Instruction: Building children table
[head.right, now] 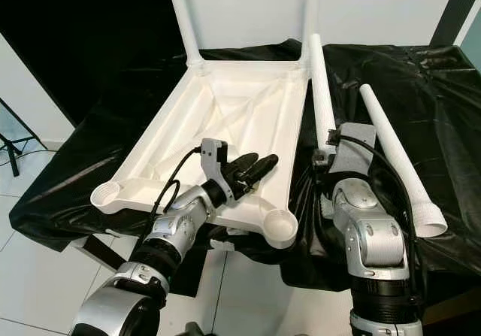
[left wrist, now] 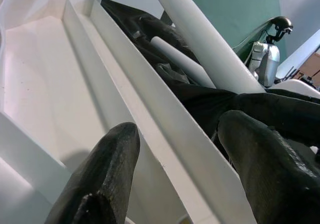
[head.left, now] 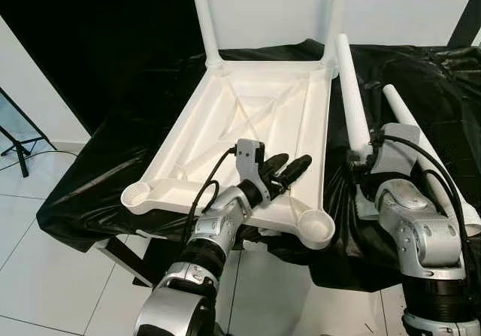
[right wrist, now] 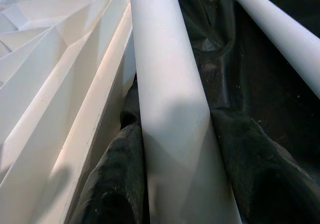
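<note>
The upturned white plastic tabletop (head.left: 255, 125) is lying on the black-draped desk (head.left: 113, 178), two legs already standing in its far corners. The right hand (right wrist: 175, 184) is clamping a loose white tapered leg (head.left: 352, 99) beside its edge. The left hand (head.left: 289, 172), fingers apart, is straddling the near rim. To seat the leg well, lift it upright over the empty near socket (head.left: 316, 223) while bracing the top.

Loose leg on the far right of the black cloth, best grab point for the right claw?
Grip the loose leg mid-shaft, coming from above with fingers straddling it. It lies flat on the black cloth, its round shaft free on both sides; the flared end lies short of the near edge.
</note>
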{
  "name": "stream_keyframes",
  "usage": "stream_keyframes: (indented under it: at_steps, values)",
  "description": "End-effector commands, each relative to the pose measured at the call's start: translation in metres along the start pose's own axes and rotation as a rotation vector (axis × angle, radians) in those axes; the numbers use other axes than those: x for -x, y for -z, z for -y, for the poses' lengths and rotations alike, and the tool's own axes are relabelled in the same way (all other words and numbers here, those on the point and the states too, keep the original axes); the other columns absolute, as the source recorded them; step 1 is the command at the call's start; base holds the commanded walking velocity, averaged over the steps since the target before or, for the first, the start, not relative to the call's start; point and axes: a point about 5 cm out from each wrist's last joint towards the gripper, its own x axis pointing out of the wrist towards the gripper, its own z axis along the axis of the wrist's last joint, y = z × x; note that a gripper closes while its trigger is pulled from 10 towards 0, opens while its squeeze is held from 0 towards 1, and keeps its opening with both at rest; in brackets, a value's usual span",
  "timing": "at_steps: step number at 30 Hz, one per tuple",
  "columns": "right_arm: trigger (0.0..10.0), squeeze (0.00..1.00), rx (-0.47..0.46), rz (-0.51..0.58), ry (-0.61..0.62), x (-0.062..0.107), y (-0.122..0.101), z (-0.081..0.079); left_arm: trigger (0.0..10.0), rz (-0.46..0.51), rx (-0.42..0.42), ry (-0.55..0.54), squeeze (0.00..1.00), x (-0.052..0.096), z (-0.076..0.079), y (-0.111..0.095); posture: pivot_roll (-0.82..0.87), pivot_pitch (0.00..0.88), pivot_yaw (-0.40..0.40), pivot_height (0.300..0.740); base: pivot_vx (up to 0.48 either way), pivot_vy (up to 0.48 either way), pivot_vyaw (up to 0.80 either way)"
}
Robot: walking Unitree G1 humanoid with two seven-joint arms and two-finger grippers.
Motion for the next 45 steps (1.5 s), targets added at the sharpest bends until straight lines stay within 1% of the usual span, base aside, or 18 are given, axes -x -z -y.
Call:
stream_keyframes:
  at_steps: [1,3,5,9,12,13,14,15,16,17,18,19,22,23,24,37,42,45]
  values:
    - [10.0,0.00,0.008,0.272,0.062,0.008,-0.046,0.010,10.0,-0.006,0.000,0.031,0.00,-0.003,0.004,0.002,-0.20,0.000,0.085,0.740,0.000,0.000,0.00]
    - [10.0,0.00,0.029,0.297,0.060,0.009,-0.049,0.008,10.0,-0.006,0.001,0.031,0.00,-0.003,0.004,0.002,-0.20,0.000,0.084,0.740,0.000,0.000,0.00]
    - [10.0,0.00,0.103,0.382,0.060,0.015,-0.058,0.004,10.0,-0.007,0.001,0.032,0.00,-0.003,0.005,0.003,-0.20,0.000,0.083,0.740,0.000,0.000,0.00]
    - [10.0,0.00,0.114,0.397,0.063,0.016,-0.060,0.003,10.0,-0.009,0.001,0.032,0.00,-0.004,0.005,0.003,-0.21,0.000,0.083,0.740,0.000,0.000,0.00]
    - [10.0,0.00,0.118,0.380,0.074,0.014,-0.058,0.005,10.0,-0.010,0.002,0.033,0.00,-0.004,0.005,0.003,-0.21,0.000,0.081,0.740,0.000,0.000,0.00]
    - [10.0,0.00,0.109,0.326,0.087,0.011,-0.050,0.008,10.0,-0.010,0.001,0.034,0.00,-0.004,0.005,0.004,-0.20,0.000,0.081,0.740,0.000,0.000,0.00]
    - [10.0,0.00,0.109,0.326,0.087,0.011,-0.050,0.008,10.0,-0.010,0.001,0.034,0.00,-0.004,0.005,0.004,-0.20,0.000,0.081,0.740,0.000,0.000,0.00]
    - [10.0,0.00,0.103,0.270,0.105,0.008,-0.041,0.011,10.0,-0.011,0.001,0.035,0.00,-0.004,0.005,0.004,-0.20,0.000,0.080,0.740,0.000,0.000,0.00]
    - [10.0,0.50,0.066,0.202,0.117,0.005,-0.029,0.014,10.0,-0.011,0.001,0.035,0.00,-0.004,0.005,0.004,-0.20,0.000,0.080,0.740,0.000,0.000,0.00]
    - [10.0,0.50,0.039,0.160,0.124,0.004,-0.021,0.016,10.0,-0.011,0.001,0.034,0.00,-0.004,0.005,0.004,-0.20,0.000,0.080,0.740,0.000,0.000,0.00]
    - [10.0,1.00,0.016,0.129,0.132,0.003,-0.015,0.017,10.0,-0.011,0.000,0.034,0.00,-0.004,0.005,0.003,-0.20,0.000,0.080,0.740,0.000,0.000,0.00]
    - [10.0,1.00,0.016,0.129,0.132,0.003,-0.015,0.017,10.0,-0.011,0.000,0.034,0.00,-0.004,0.005,0.003,-0.20,0.000,0.080,0.740,0.000,0.000,0.00]
    - [10.0,1.00,-0.023,0.077,0.157,0.002,-0.002,0.018,10.0,-0.011,-0.002,0.031,0.00,-0.004,0.004,0.003,-0.20,0.000,0.083,0.740,0.000,0.000,0.00]
    - [10.0,0.53,-0.033,0.066,0.160,0.002,0.000,0.018,10.0,-0.011,-0.003,0.031,0.00,-0.004,0.004,0.003,-0.20,0.000,0.083,0.740,0.000,0.000,0.00]
    - [10.0,0.00,-0.044,0.055,0.156,0.001,0.003,0.016,10.0,-0.011,-0.004,0.031,0.00,-0.004,0.004,0.002,-0.20,0.000,0.086,0.740,0.000,0.000,0.00]
    - [10.0,0.00,-0.030,-0.023,0.142,0.002,0.007,0.016,10.0,-0.015,-0.006,0.035,0.00,-0.003,0.004,0.003,-0.20,0.000,0.087,0.740,0.000,0.000,0.00]
    - [10.0,0.00,0.032,-0.160,0.163,0.000,0.017,0.028,10.0,-0.019,-0.008,0.033,0.00,-0.003,0.004,0.003,-0.20,0.000,0.085,0.740,0.000,0.000,0.00]
    - [10.0,0.00,0.038,-0.174,0.165,0.000,0.019,0.030,10.0,-0.019,-0.008,0.033,0.00,-0.003,0.004,0.004,-0.20,0.000,0.085,0.740,0.000,0.000,0.00]
